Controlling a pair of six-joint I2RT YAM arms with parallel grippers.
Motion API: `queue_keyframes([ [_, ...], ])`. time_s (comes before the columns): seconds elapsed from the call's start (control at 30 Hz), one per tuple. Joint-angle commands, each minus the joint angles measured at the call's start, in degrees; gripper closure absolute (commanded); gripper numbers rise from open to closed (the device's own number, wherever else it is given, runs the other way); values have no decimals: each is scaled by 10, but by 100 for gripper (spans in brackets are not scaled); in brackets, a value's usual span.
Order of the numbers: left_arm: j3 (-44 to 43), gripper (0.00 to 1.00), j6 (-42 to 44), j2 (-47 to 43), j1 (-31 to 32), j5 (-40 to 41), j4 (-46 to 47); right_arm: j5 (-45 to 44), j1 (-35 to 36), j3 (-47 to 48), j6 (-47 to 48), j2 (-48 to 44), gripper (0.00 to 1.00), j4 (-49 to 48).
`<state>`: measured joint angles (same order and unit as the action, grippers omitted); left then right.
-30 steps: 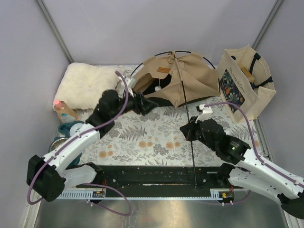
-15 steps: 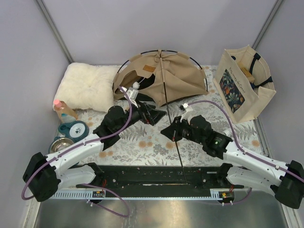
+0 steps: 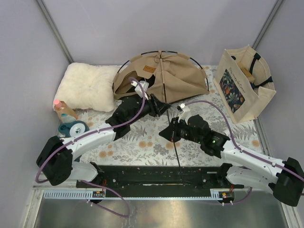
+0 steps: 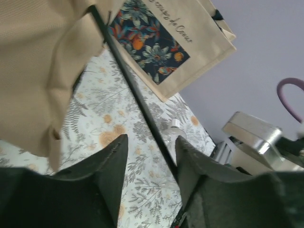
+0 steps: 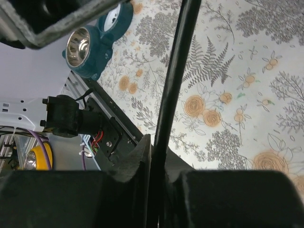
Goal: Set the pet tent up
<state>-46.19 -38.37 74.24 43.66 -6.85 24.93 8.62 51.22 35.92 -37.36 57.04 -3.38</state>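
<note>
A white cushion (image 3: 85, 88) lies at the far left of the tabletop (image 3: 147, 147), with a pink-capped bottle (image 3: 63, 110) and a teal pet bowl (image 3: 73, 128) just in front of it. The left hand (image 3: 164, 107) sits at the near edge of the pet tent (image 3: 175, 78), its fingers (image 4: 111, 171) spread with the pole (image 3: 176, 156) running through the gap. The tent slumps at the back centre. The right hand (image 3: 164, 134) pinches the same pole lower down. Half a second ago the left hand was further from the tent, while the tent has stayed put. The tote bag (image 3: 244, 83) stands upright at far right, and what is inside it cannot be made out.
</note>
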Motion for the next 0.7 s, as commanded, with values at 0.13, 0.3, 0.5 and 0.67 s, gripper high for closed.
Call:
queue_keyframes([
  [0.13, -104, 100, 29, 54, -1, -56, -19, -14, 0, -23, 30, -122, 33, 114],
  [0.3, -116, 100, 23, 62, -1, -45, -26, -30, 0, -34, 53, -193, 14, 207],
  [0.5, -130, 100, -11, 74, -1, -36, -2, 77, -1, -70, 44, -178, 17, 143],
  [0.67, -131, 100, -36, 76, 0, -4, 9, 139, -1, -116, 1, -138, 26, 12],
])
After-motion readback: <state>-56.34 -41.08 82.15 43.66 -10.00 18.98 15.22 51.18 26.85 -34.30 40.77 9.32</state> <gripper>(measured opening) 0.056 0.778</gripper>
